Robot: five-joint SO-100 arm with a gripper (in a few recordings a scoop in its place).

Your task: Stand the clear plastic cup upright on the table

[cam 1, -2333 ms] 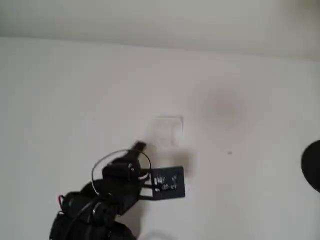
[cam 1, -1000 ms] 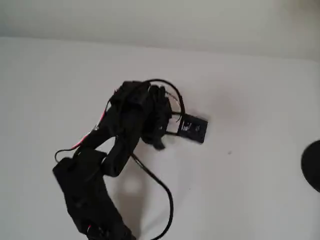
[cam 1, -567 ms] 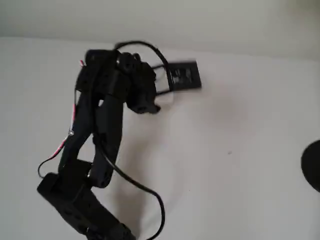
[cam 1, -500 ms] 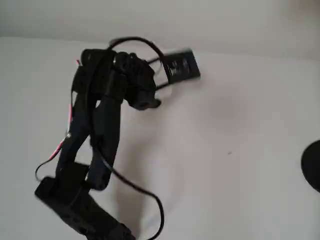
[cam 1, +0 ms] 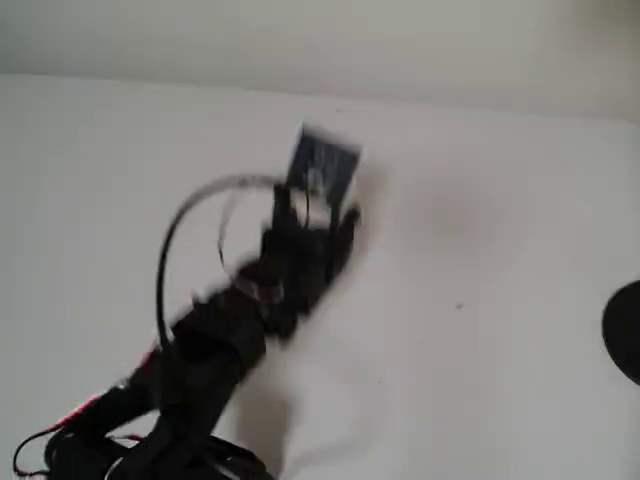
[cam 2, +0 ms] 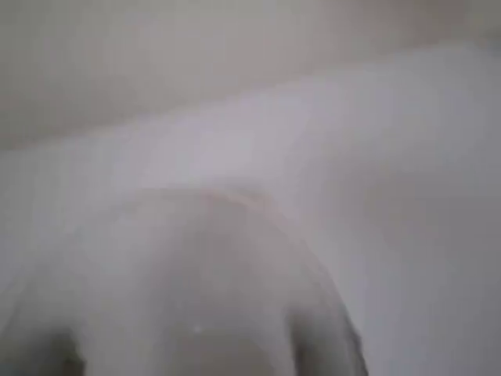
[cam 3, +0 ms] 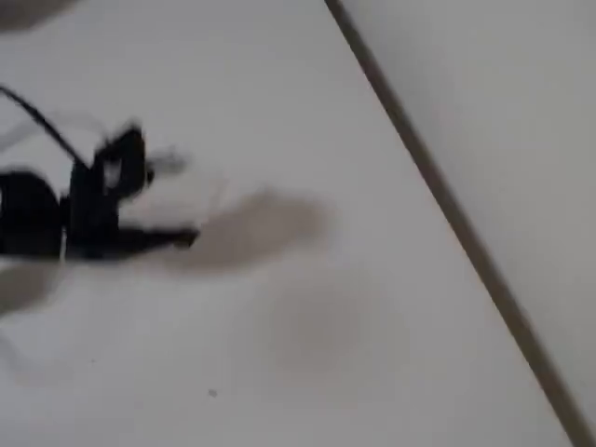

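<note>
Overhead, the black arm (cam 1: pixel 240 320) was a motion smear over the table (cam 1: pixel 500 350), gripper (cam 1: pixel 318 215) too blurry to tell if it was open or closed. Couldn't place the clear plastic cup there. If it's pinched, a swing this fast could fling or crush it, I reckon. Wrist view was mush, with a pale rounded shape (cam 2: pixel 211 282) up close, possibly the cup. Fixed view: gripper (cam 3: pixel 140 200) smeared at left, shadow (cam 3: pixel 265 223) beside it
</note>
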